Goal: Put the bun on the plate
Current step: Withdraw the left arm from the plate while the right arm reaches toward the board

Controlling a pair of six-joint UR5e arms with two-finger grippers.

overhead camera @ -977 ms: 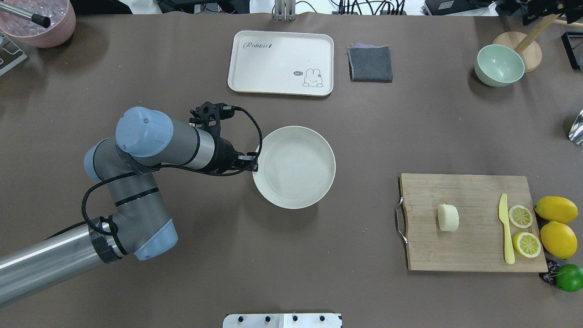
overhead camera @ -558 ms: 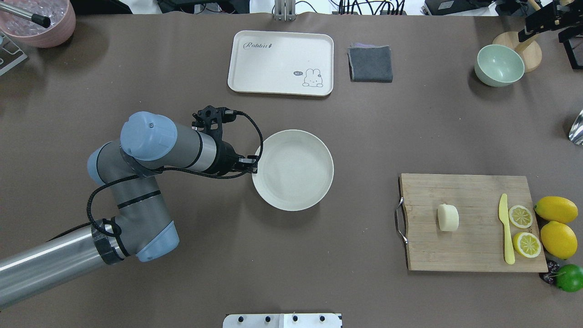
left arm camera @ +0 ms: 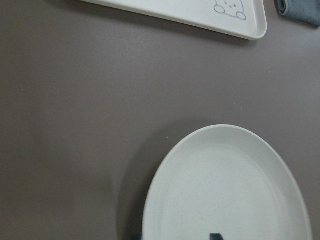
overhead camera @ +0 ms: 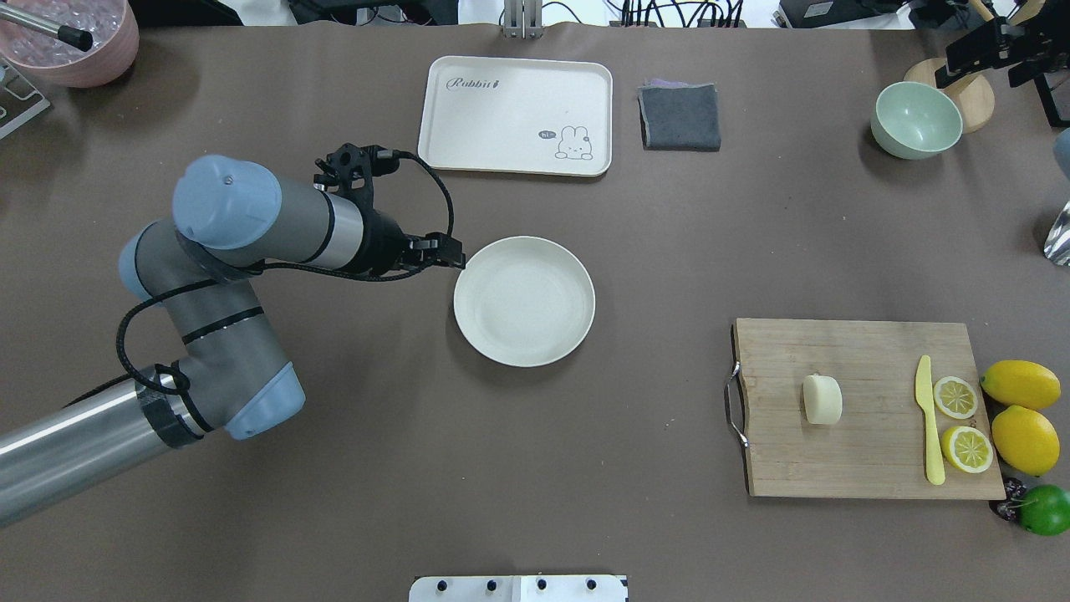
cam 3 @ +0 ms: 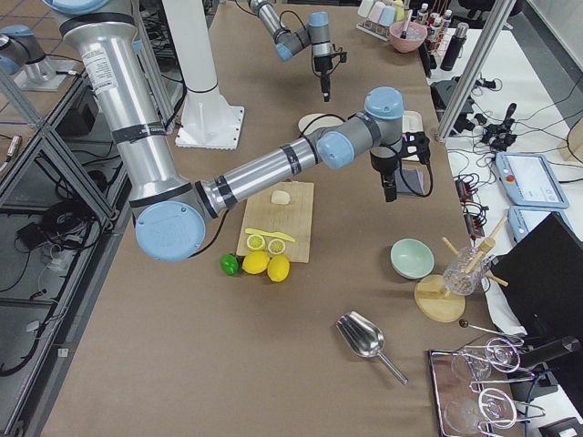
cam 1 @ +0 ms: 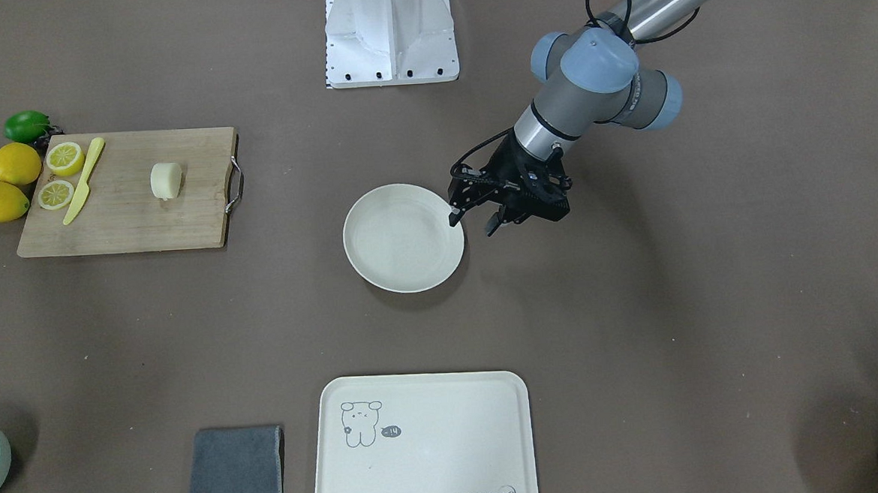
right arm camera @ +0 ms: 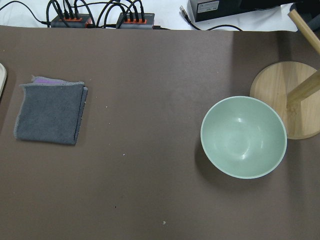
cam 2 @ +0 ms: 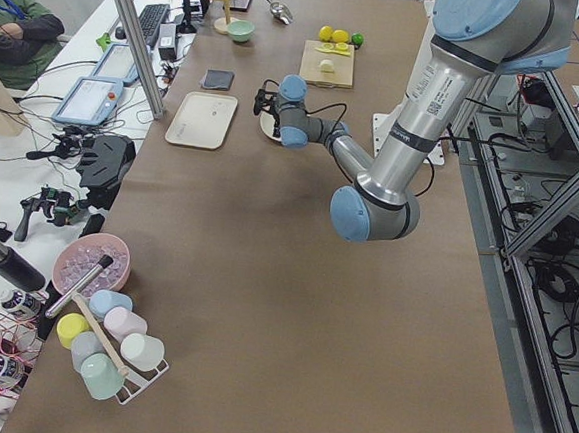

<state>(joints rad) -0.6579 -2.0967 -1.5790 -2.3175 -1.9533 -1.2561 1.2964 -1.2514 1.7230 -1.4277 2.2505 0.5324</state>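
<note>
The bun (overhead camera: 822,399) is a pale cream lump lying on the wooden cutting board (overhead camera: 869,359) at the right; it also shows as the bun (cam 1: 166,180) in the front view. The off-white plate (overhead camera: 524,301) lies flat mid-table with nothing in it. My left gripper (cam 1: 474,223) is open at the plate's (cam 1: 402,237) rim on the robot's left side, nothing between its fingers. In the left wrist view the plate (left arm camera: 225,190) sits just below the fingertips. My right gripper (cam 3: 390,189) hangs high over the far right of the table; it is open.
On the board lie a yellow knife (overhead camera: 928,418) and two lemon halves (overhead camera: 955,397). Whole lemons (overhead camera: 1020,385) and a lime (overhead camera: 1045,510) sit beside it. A cream tray (overhead camera: 514,113), grey cloth (overhead camera: 680,117) and green bowl (overhead camera: 916,119) line the far side.
The plate, held up by its rim in my left gripper before, now lies lower on the table. The left gripper has opened and the arm has shifted left and away.
</note>
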